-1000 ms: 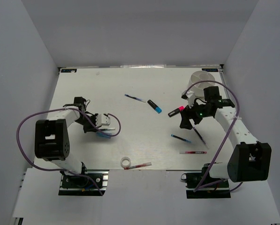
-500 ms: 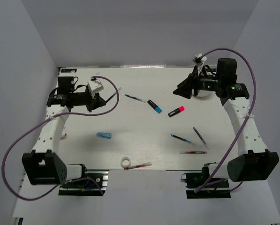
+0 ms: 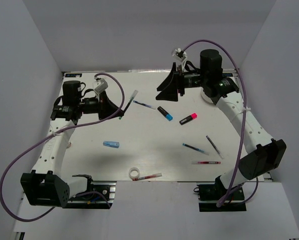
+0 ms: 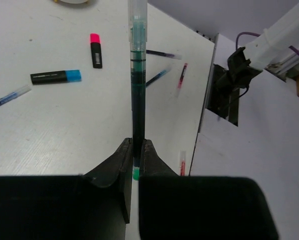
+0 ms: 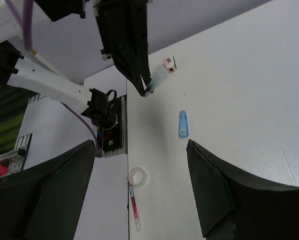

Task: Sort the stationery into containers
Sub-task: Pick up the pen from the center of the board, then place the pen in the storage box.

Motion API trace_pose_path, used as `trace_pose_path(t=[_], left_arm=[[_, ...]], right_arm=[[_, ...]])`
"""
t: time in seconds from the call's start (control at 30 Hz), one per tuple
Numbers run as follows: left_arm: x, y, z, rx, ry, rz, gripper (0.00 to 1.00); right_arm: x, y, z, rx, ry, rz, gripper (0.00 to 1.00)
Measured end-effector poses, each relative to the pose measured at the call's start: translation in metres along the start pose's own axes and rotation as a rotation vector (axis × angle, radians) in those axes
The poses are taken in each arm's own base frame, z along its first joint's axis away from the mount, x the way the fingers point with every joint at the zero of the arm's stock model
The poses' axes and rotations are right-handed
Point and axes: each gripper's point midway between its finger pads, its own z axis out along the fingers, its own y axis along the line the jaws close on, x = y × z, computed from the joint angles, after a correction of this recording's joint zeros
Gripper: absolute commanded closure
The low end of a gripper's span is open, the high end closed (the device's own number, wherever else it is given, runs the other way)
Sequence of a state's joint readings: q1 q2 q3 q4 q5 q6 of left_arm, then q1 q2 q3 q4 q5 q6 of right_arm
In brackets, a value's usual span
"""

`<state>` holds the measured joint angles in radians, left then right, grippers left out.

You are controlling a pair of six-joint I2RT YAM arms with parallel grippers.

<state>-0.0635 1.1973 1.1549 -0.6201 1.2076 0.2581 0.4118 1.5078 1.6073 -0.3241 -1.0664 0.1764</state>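
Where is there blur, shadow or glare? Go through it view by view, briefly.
Top external: even, diffuse light, sharp throughout, only faint soft shadows on the table, no glare. Left wrist: the pen in the left gripper is sharp; the gripper body below is a featureless black. Right wrist: the open right gripper shows as dark, soft-edged fingers, while the light-blue tube is crisp.

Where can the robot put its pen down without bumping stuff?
Best spot: the bare middle of the table, between the light-blue tube and the blue-cap marker. The near right is crowded with pens; the tape ring sits by the front edge.
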Motion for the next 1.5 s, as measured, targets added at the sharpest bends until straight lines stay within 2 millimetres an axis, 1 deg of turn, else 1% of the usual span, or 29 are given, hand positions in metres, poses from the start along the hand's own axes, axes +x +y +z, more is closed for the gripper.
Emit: trace_pose_path(t=[0.13, 0.23, 0.33, 0.4, 0.53, 0.63, 0.7, 0.73, 0.87, 0.93, 1.0, 1.03, 1.13, 1.2, 1.23, 1.3, 1.33, 1.37, 1.4, 1.5], left_arm=[[0.0, -0.013, 0.001, 0.057, -0.009, -0.024, 1.0], [0.009, -0.026, 0.003, 0.111, -0.011, -0.052, 0.99], [0.02, -0.033, 0.004, 0.15, -0.007, -0.098, 0.99], [0.023, -0.035, 0.005, 0.163, -0.004, -0.116, 0.99], [0.022, -0.039, 0.004, 0.174, -0.007, -0.112, 0.99], [0.022, -0.04, 0.004, 0.177, -0.009, -0.107, 0.99], [0.022, -0.04, 0.004, 0.177, -0.009, -0.105, 0.99], [0.022, -0.04, 0.004, 0.177, -0.009, -0.103, 0.99], [0.022, -0.04, 0.004, 0.177, -0.01, -0.1, 0.99], [0.022, -0.039, 0.004, 0.177, -0.01, -0.1, 0.99], [0.022, -0.039, 0.004, 0.177, -0.01, -0.1, 0.99], [0.022, -0.039, 0.004, 0.176, -0.01, -0.1, 0.99], [0.022, -0.039, 0.004, 0.176, -0.01, -0.101, 0.99], [0.022, -0.039, 0.004, 0.176, -0.01, -0.102, 0.99], [0.022, -0.039, 0.004, 0.176, -0.01, -0.104, 0.99], [0.021, -0.039, 0.004, 0.176, -0.011, -0.103, 0.97], [0.021, -0.039, 0.004, 0.177, -0.012, -0.102, 0.94], [0.021, -0.039, 0.004, 0.176, -0.012, -0.104, 0.93], [0.021, -0.039, 0.004, 0.176, -0.011, -0.107, 0.91], [0.022, -0.039, 0.004, 0.176, -0.011, -0.111, 0.74]], right_arm=[[-0.002, 0.02, 0.016, -0.059, 0.016, -0.069, 0.18], [0.001, 0.025, 0.024, -0.08, 0.03, -0.09, 0.24], [0.0, 0.023, 0.035, -0.096, 0.039, -0.103, 0.26], [0.0, 0.019, 0.044, -0.104, 0.047, -0.101, 0.26], [0.008, 0.009, 0.06, -0.113, 0.071, -0.07, 0.26], [0.015, 0.007, 0.068, -0.123, 0.088, -0.048, 0.28], [0.017, 0.009, 0.071, -0.131, 0.095, -0.038, 0.31], [0.018, 0.011, 0.072, -0.135, 0.097, -0.034, 0.35], [0.017, 0.019, 0.076, -0.162, 0.096, -0.029, 0.43], [0.017, 0.022, 0.077, -0.173, 0.096, -0.028, 0.5], [0.017, 0.025, 0.079, -0.183, 0.097, -0.028, 0.54], [0.017, 0.026, 0.079, -0.188, 0.097, -0.027, 0.58], [0.017, 0.029, 0.08, -0.198, 0.099, -0.027, 0.64], [0.017, 0.031, 0.081, -0.204, 0.099, -0.028, 0.66], [0.017, 0.031, 0.081, -0.205, 0.099, -0.029, 0.71], [0.018, 0.03, 0.082, -0.205, 0.098, -0.031, 0.78], [0.019, 0.029, 0.082, -0.204, 0.099, -0.029, 0.87], [0.02, 0.029, 0.082, -0.204, 0.099, -0.028, 0.92], [0.02, 0.028, 0.082, -0.203, 0.099, -0.026, 0.99], [0.02, 0.028, 0.082, -0.201, 0.099, -0.023, 1.0]])
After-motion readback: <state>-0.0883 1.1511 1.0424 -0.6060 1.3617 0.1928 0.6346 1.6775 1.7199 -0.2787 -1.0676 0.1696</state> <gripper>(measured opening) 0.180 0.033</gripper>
